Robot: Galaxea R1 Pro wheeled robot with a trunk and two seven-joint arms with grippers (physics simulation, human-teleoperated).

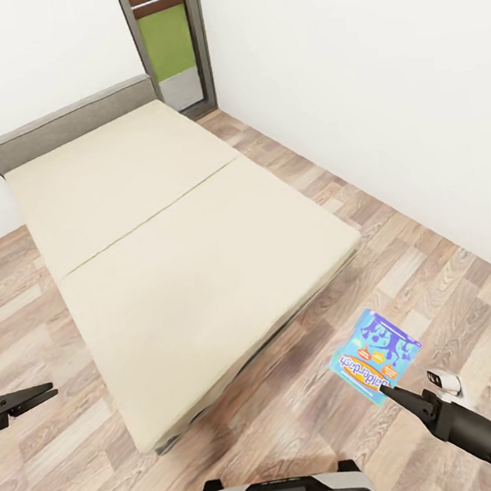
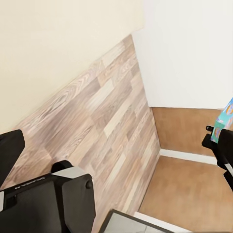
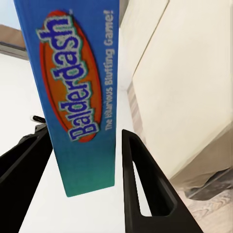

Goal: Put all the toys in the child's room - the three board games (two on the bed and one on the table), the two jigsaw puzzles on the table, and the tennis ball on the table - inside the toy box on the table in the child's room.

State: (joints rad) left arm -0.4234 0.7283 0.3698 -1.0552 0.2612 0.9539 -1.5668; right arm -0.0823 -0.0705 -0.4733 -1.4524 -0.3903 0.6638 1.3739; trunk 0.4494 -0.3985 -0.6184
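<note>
The right end effector (image 1: 394, 390), a pair of tapering matte black fingers on a dark cylindrical arm, is clamped on a flat rectangular card board game box (image 1: 374, 356), blue and teal with glossy printed artwork. In the right wrist view the box's narrow blue side (image 3: 80, 92) stands between the two black fingers (image 3: 143, 189), lettered "Balderdash" in blue on an orange oval; the finger nearer the bed looks slightly apart from the card face, so how tightly it is pinched is hard to judge. The box hangs in the air above the wood-plank floor (image 1: 319, 423), just off the foot corner of the bed (image 1: 177, 263).

The bed is a broad, low slab with a smooth cream mattress top crossed by one seam, and a grey fabric headboard (image 1: 70, 122) against the white wall. The floor shows grey-brown grained planks in staggered lengths.

The left end effector (image 1: 43, 394), black and pointed, hovers over the floor beside the bed with nothing between its fingers, which are spread wide open.
</note>
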